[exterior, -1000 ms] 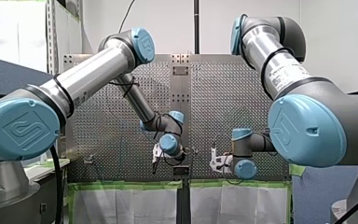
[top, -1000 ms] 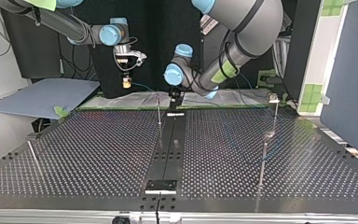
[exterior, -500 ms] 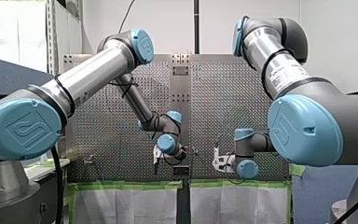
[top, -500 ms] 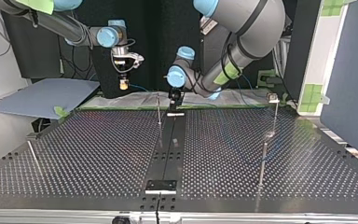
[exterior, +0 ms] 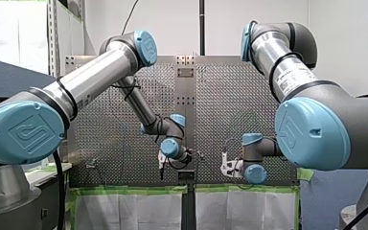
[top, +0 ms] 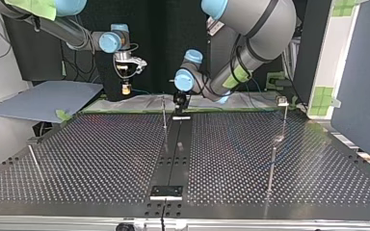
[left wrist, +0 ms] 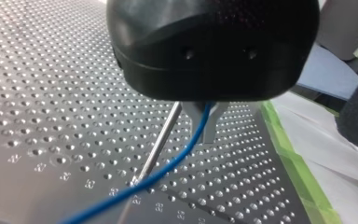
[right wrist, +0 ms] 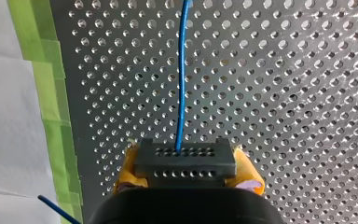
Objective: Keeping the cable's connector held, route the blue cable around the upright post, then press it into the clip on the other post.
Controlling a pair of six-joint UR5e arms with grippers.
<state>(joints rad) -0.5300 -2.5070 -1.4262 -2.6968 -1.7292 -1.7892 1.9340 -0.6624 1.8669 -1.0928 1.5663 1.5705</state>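
**Cable Closing In on the Post**

The right gripper (right wrist: pixel 186 171) is clamping the black connector (right wrist: pixel 185 156) between its yellow pads. The cable (right wrist: pixel 181 93) is running straight out ahead of it over the table (right wrist: pixel 284 93). Over the last second this gripper has been sliding a little away from the left gripper and a touch lower, which looks to be drawing the line out between the two.

The left gripper (left wrist: pixel 203 133) is pinching the cable further along. Its metal fingers are nearly together, with the blue strand passing between them and trailing off beneath. It has been sinking slightly and is now hanging with the post (left wrist: pixel 158 144) just beside its fingertips. The cable is crossing by the post's foot, though I cannot tell whether it is touching.

To my eye the wrap is only beginning: the cable is being brought up to the post and is not yet round it. The clip (top: pixel 283 100) is standing well apart from both grippers, out to the left gripper's far side, so pressing the cable in is some way off.
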